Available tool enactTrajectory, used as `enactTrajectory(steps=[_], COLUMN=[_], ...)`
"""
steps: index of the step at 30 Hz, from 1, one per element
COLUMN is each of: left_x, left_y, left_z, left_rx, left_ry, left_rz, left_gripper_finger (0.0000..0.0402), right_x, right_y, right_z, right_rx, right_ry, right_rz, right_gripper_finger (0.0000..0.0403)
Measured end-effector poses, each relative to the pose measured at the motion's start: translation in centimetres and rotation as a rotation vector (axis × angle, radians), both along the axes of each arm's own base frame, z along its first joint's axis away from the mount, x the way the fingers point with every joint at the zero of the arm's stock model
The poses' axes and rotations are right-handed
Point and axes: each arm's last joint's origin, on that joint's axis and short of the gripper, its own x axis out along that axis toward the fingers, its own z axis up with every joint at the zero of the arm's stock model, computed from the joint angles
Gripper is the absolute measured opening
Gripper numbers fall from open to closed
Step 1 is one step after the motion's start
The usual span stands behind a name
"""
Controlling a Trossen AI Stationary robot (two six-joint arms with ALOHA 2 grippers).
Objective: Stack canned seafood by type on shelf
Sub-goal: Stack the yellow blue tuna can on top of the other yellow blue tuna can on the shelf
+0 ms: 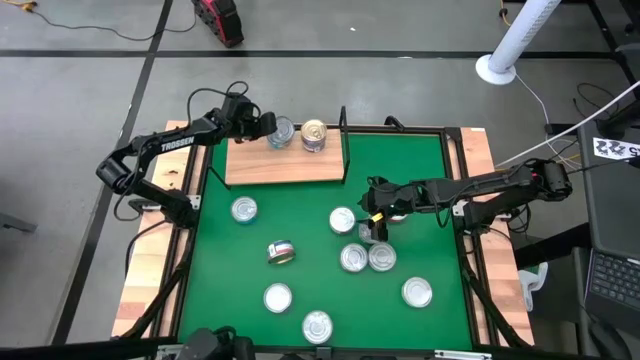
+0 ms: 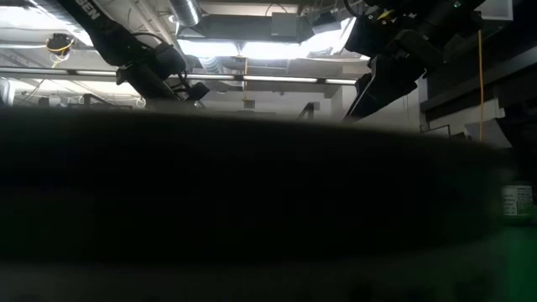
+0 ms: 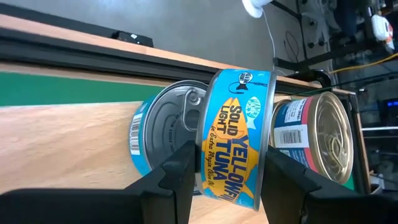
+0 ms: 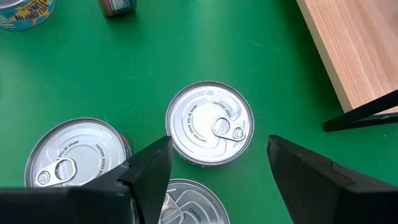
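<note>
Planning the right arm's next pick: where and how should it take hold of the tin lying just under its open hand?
Grip the tin across its round side wall, coming straight down from above. It sits flat on the green mat, lid up; the right hand hangs open over it, fingers not yet wider than the tin. A neighbouring tin stands near, so lower carefully.

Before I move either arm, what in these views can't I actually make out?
- Low view: the table and tins are hidden; a dark blurred mass fills most of the picture.
- High view: labels of the upright tins on the green mat don't show; only lids face the camera.
- Left wrist view: the held blue tuna tin covers part of the tin behind it on the shelf.
- Right wrist view: two tins are cut off by the gripper's fingers.
</note>
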Motion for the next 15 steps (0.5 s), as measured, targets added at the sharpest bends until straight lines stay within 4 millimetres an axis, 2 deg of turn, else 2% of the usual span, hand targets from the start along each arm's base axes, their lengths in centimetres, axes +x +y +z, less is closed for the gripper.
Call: enactTrajectory(steps=[6,15], left_x=[-0.01,-0.23], left_y=[0.00,0.09], left_z=[-0.01,-0.28], left_rx=[-0.002,-0.008], left_ry=[0.001,0.033], left_rz=[0.004,0.091], left_gripper_finger=[0.0149,0.0218], right_x=[0.00,0.01], right_y=[0.00,0.00], right_z=[0.00,0.01], right_rx=[0.000,0.000], right_ry=[0.000,0.000], right_rz=[0.000,0.000], right_gripper_finger=[0.0262,0.0262])
